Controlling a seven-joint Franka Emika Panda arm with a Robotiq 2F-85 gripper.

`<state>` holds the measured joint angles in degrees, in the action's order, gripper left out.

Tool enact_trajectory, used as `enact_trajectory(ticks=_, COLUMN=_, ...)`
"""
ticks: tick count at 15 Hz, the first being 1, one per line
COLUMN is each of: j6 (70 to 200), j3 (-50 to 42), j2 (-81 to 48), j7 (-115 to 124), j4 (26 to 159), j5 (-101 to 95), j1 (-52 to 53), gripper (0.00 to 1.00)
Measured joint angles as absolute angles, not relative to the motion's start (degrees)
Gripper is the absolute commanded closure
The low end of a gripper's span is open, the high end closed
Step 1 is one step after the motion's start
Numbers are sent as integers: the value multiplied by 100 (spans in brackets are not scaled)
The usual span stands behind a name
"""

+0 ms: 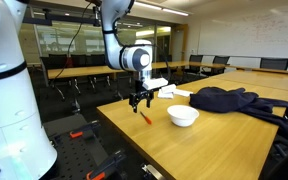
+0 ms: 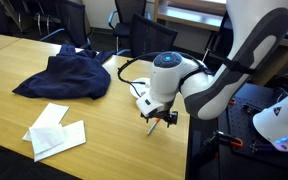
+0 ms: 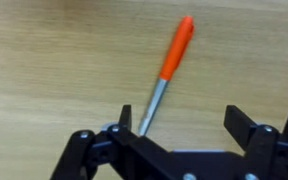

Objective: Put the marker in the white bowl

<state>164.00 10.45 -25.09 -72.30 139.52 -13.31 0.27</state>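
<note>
The marker (image 3: 166,75) has a grey barrel and an orange cap and lies flat on the wooden table (image 3: 44,60). In an exterior view it shows as a small orange stick (image 1: 145,117) near the table's near corner. My gripper (image 3: 179,125) is open and empty, hovering just above the marker's grey end, which lies by one finger rather than centred between the fingers. It also shows in both exterior views (image 1: 138,100) (image 2: 160,119). The white bowl (image 1: 183,116) stands on the table a short way from the marker and is empty.
A dark blue garment (image 1: 229,100) (image 2: 69,75) lies crumpled on the table beyond the bowl. White papers (image 2: 56,132) lie flat near it. Office chairs (image 2: 134,25) stand around the table. The table edge (image 1: 114,125) is close to the marker.
</note>
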Motion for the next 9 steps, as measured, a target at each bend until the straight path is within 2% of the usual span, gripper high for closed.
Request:
enact_trajectory(ticks=3, j6=16400, j3=1048, j2=-2725, j7=-6916, j4=13851, j5=-1324, j1=-15, gripper=1)
enact_trajectory(ticks=4, j6=16400, j3=1049, j2=-2793, j7=-6807, j4=13770, j5=-1321, j1=-36, gripper=26)
enact_trajectory(ticks=6, j6=16397, j3=1074, j2=-2942, j7=-6692, j4=13584, j5=-1313, j1=-118, gripper=28)
enact_trajectory(ticks=9, j6=16387, j3=1214, j2=-3190, j7=-6682, j4=13389, j5=-1255, j1=-327, gripper=53)
